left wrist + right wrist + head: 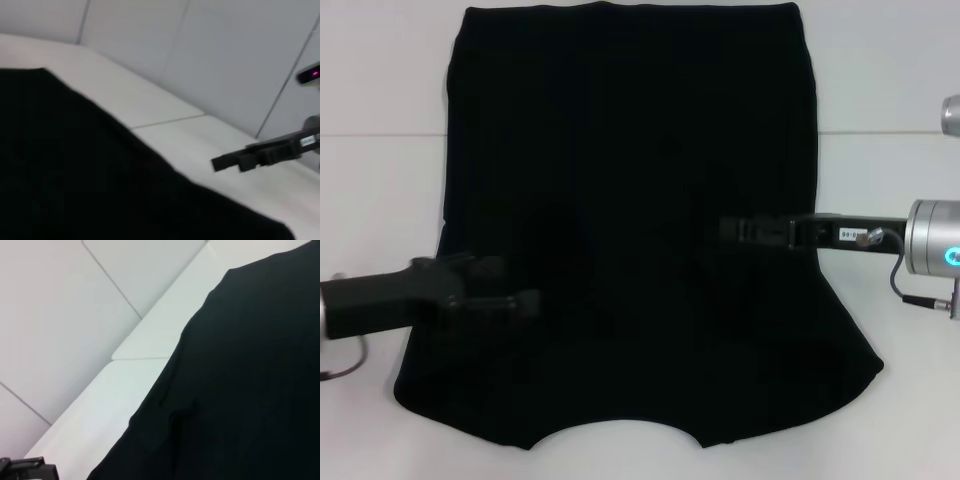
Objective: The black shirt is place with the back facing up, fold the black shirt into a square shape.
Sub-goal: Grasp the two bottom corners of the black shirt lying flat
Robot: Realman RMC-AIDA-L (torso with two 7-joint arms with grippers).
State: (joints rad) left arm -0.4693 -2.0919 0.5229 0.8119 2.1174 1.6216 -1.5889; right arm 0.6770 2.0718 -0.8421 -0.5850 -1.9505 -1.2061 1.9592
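The black shirt (630, 150) lies spread flat on the white table, its curved collar edge toward me and its straight hem at the far side. No lettering shows on it. My left gripper (510, 285) reaches in from the left over the shirt's near left part, its fingers open with nothing between them. My right gripper (725, 230) reaches in from the right and hovers over the shirt's middle right. The left wrist view shows the shirt (75, 175) and the right gripper (215, 163) farther off. The right wrist view shows the shirt's (250, 390) edge on the table.
The white table (380, 80) shows bare on both sides of the shirt, with a seam line across it (880, 132). Pale wall panels (225, 60) stand behind the table's far edge.
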